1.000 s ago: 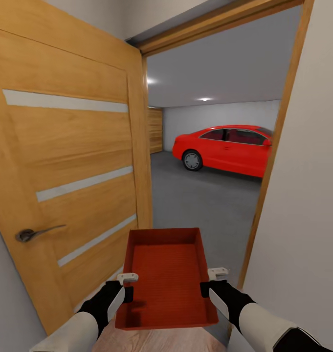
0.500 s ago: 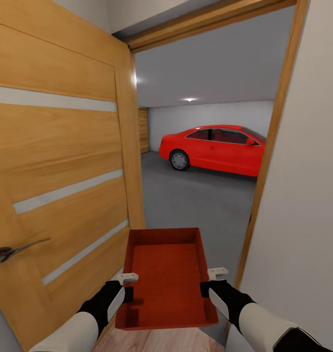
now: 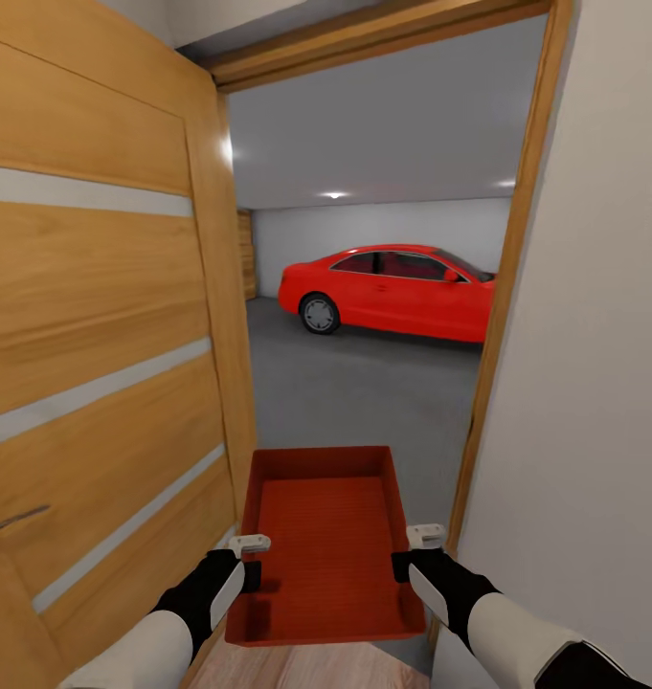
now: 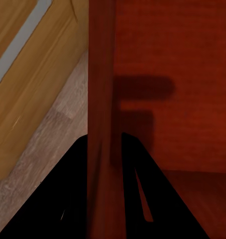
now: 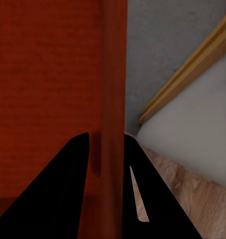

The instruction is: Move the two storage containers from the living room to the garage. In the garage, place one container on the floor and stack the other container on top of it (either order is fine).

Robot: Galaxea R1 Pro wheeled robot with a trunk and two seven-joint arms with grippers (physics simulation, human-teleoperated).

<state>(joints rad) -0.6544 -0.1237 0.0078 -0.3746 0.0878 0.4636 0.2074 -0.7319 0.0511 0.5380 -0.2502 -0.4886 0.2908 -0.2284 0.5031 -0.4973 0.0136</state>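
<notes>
Garage (image 3: 364, 383) ahead through doorway, red car (image 3: 388, 292) parked. Left gripper (image 3: 250, 560) and right gripper (image 3: 414, 551) clamp storage container (image 3: 327, 545) walls (open top).

One storage container (image 3: 327, 545), two grippers (image 3: 253, 560) (image 3: 414, 552), one door (image 3: 96, 325), one red car (image 3: 388, 290).

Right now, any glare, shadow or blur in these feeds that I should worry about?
Head view: sharp, ceiling lights glare mildly, wide-angle bends the door frame. Left wrist view: end effector's shadow falls inside the storage container, its wall blurred. Right wrist view: container wall blurred close-up.
</notes>
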